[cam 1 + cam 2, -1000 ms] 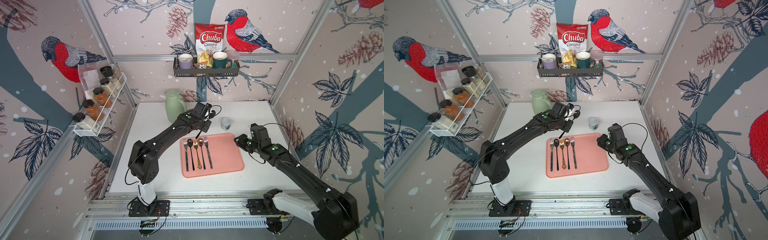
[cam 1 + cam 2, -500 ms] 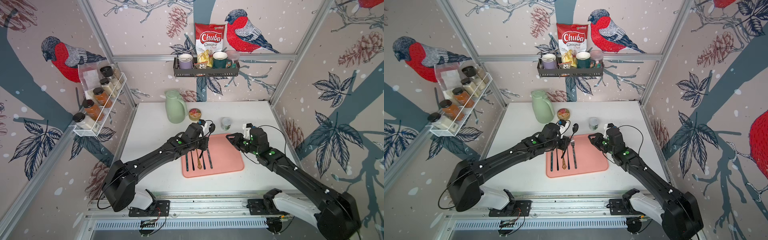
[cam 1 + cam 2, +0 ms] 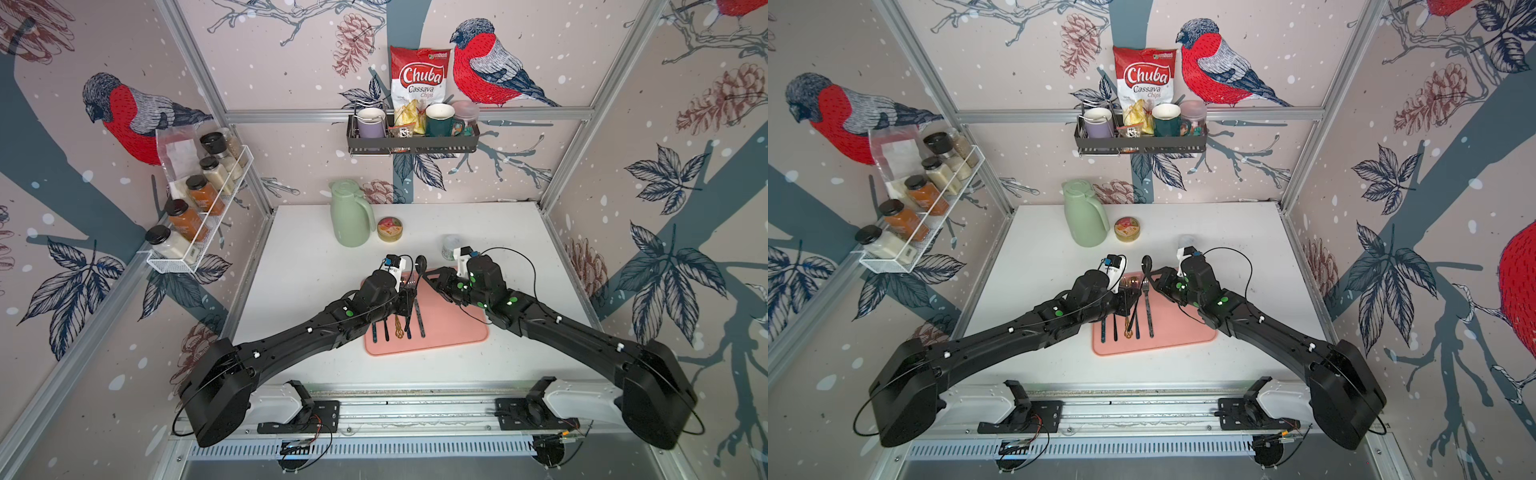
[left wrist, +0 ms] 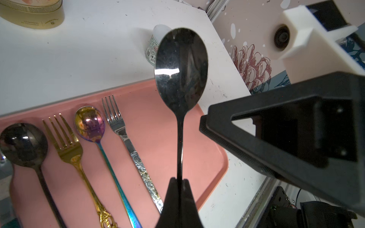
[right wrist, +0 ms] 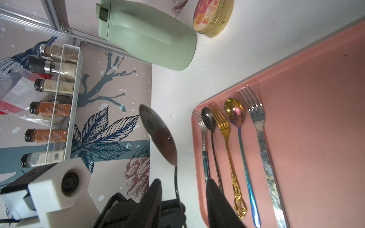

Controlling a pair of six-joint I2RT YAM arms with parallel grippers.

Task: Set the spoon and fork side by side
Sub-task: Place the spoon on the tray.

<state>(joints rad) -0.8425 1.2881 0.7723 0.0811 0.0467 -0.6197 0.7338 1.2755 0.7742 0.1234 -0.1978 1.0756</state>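
Pinching the thin handle of a dark spoon point(image 4: 180, 65), the left gripper point(image 4: 178, 183) is shown pressed together on it, with the bowl raised upright near the far edge of the pink tray point(image 4: 207, 158). On the tray below, other cutlery is laid in a parallel row; the silver fork point(image 4: 126, 138) at its right end is judged the likely partner. Further right, the right gripper point(image 5: 183, 197) is held spread, its fingers point(image 5: 154, 195) flanking the handle without visible contact. The spoon is judged light, rigid and polished, hence slippery and apt to swivel in a narrow pinch; a hold low on the flat handle is advised.
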